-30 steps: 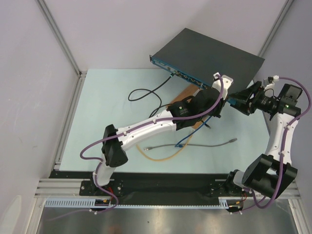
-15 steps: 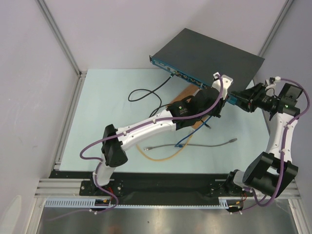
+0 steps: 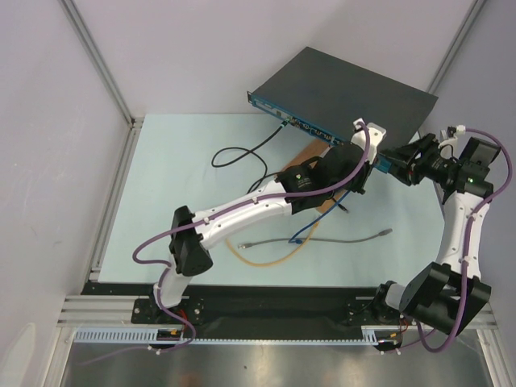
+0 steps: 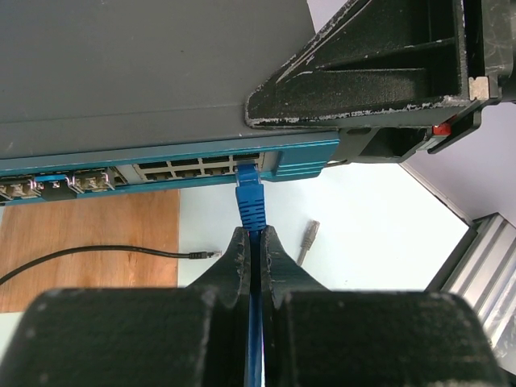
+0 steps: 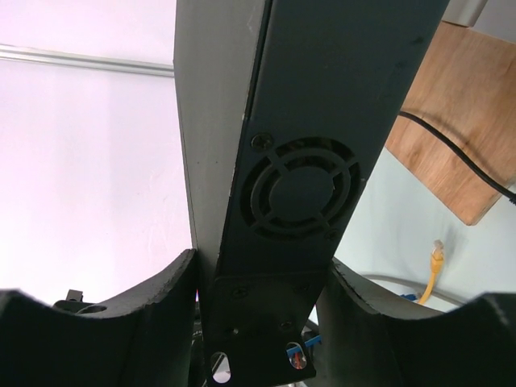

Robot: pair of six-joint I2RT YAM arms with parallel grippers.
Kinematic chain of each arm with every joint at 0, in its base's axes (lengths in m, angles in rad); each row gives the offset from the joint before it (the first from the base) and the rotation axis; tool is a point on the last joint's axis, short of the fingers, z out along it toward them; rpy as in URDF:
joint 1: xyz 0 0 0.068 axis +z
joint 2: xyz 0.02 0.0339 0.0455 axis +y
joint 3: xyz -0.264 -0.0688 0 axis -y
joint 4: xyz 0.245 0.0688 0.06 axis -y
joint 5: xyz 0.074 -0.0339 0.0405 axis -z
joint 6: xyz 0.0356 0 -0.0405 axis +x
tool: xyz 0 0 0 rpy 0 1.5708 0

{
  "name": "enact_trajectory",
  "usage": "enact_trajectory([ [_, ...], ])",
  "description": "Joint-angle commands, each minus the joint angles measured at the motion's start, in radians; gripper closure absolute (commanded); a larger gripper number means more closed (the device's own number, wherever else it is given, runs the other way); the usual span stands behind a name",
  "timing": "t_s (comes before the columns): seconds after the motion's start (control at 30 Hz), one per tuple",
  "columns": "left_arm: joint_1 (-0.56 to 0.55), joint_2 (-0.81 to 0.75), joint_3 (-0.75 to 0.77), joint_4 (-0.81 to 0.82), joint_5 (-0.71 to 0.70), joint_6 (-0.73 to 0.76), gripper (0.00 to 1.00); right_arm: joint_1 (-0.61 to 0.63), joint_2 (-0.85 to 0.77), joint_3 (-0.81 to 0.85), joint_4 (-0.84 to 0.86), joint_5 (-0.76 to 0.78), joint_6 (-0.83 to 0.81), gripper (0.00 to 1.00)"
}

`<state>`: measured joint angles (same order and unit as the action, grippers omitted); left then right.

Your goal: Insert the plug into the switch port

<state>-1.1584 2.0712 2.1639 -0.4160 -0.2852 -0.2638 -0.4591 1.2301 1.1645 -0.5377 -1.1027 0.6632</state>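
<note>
The switch [image 3: 347,85] is a flat dark grey box at the back right, and its teal front [image 4: 306,157] bears a row of sockets. My left gripper [image 4: 252,234] is shut on a blue cable just behind its blue plug [image 4: 250,197]. The plug's tip sits at the mouth of a socket near the right end of the row. In the top view the left gripper [image 3: 360,161] points at the switch front. My right gripper [image 3: 401,164] straddles the switch's right end. Its fingers [image 5: 173,298] press both sides of the fan-vented end [image 5: 298,193].
A brown wooden board [image 3: 310,153] lies in front of the switch. A black cable [image 3: 242,153] runs from the switch's left sockets. Its loose plug [image 4: 201,255] and a grey plug [image 4: 308,238] lie on the mat. Grey [image 3: 355,239] and yellow [image 3: 258,258] cables lie nearer.
My right gripper has barely moved but has closed in on the switch's right end. The left arm and the blue plug have barely moved.
</note>
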Motion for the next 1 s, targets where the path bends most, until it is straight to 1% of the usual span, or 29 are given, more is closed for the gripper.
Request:
enact_trajectory([
  [0.0,0.023,0.096,0.057,0.284,0.008,-0.041,1.00,0.103,-0.041,-0.022,0.038,0.063,-0.109,1.00],
  [0.1,0.031,0.104,0.053,0.264,0.030,-0.061,1.00,0.103,-0.041,-0.023,0.036,0.060,-0.111,1.00],
  [0.13,0.035,0.102,0.053,0.261,0.047,-0.057,0.98,0.102,-0.040,-0.020,0.035,0.061,-0.114,1.00],
  [0.23,0.054,0.058,0.057,0.253,0.080,-0.010,0.84,0.093,-0.024,-0.006,0.015,0.053,-0.135,1.00],
  [0.27,0.060,0.044,0.050,0.250,0.092,0.003,0.76,0.088,-0.017,0.003,0.009,0.049,-0.146,1.00],
  [0.33,0.077,-0.014,0.039,0.229,0.106,0.037,0.68,0.066,-0.006,0.014,-0.004,0.030,-0.152,1.00],
  [0.37,0.084,-0.034,0.016,0.221,0.118,0.046,0.60,0.057,0.000,0.018,-0.007,0.024,-0.158,1.00],
  [0.4,0.089,-0.064,-0.001,0.209,0.138,0.057,0.57,0.048,0.014,0.030,-0.016,0.011,-0.160,1.00],
  [0.43,0.097,-0.092,-0.024,0.191,0.149,0.076,0.55,0.028,0.020,0.037,-0.021,0.003,-0.165,1.00],
  [0.47,0.101,-0.162,-0.082,0.181,0.159,0.089,0.53,0.020,0.028,0.044,-0.024,0.001,-0.168,1.00],
  [0.5,0.104,-0.201,-0.114,0.171,0.175,0.101,0.50,0.010,0.031,0.050,-0.031,-0.006,-0.177,1.00],
  [0.53,0.106,-0.236,-0.151,0.148,0.216,0.135,0.46,-0.002,0.040,0.063,-0.036,-0.012,-0.181,1.00],
  [0.57,0.106,-0.322,-0.221,0.132,0.245,0.161,0.39,-0.009,0.045,0.067,-0.039,-0.016,-0.186,1.00],
  [0.6,0.106,-0.360,-0.263,0.102,0.277,0.185,0.36,-0.010,0.048,0.072,-0.050,-0.022,-0.197,1.00],
  [0.63,0.106,-0.406,-0.306,0.083,0.343,0.230,0.32,-0.016,0.058,0.081,-0.056,-0.025,-0.204,1.00],
  [0.67,0.109,-0.446,-0.387,0.063,0.363,0.245,0.26,-0.016,0.062,0.086,-0.062,-0.031,-0.212,0.99],
  [0.7,0.111,-0.527,-0.430,0.028,0.386,0.259,0.24,-0.016,0.066,0.092,-0.082,-0.037,-0.220,0.94],
  [0.73,0.120,-0.564,-0.473,0.011,0.447,0.303,0.21,-0.016,0.074,0.103,-0.093,-0.037,-0.244,0.81],
  [0.77,0.127,-0.600,-0.551,-0.006,0.464,0.323,0.17,-0.019,0.077,0.110,-0.100,-0.043,-0.255,0.73],
  [0.8,0.155,-0.668,-0.587,-0.042,0.490,0.343,0.15,-0.021,0.078,0.115,-0.119,-0.055,-0.266,0.64],
  [0.83,0.178,-0.698,-0.623,-0.061,0.521,0.378,0.14,-0.024,0.081,0.121,-0.131,-0.060,-0.293,0.45],
  [0.87,0.205,-0.730,-0.695,-0.082,0.611,0.396,0.06,-0.032,0.089,0.136,-0.142,-0.066,-0.307,0.35],
  [0.9,0.266,-0.758,-0.729,-0.125,0.639,0.411,0.03,-0.036,0.092,0.147,-0.172,-0.077,-0.329,0.26],
  [0.93,0.302,-0.811,-0.763,-0.150,0.667,0.454,0.02,-0.039,0.098,0.158,-0.192,-0.077,-0.368,0.12],
  [0.97,0.340,-0.830,-0.818,-0.176,0.735,0.474,0.01,-0.046,0.107,0.179,-0.212,-0.074,-0.388,0.04],
])
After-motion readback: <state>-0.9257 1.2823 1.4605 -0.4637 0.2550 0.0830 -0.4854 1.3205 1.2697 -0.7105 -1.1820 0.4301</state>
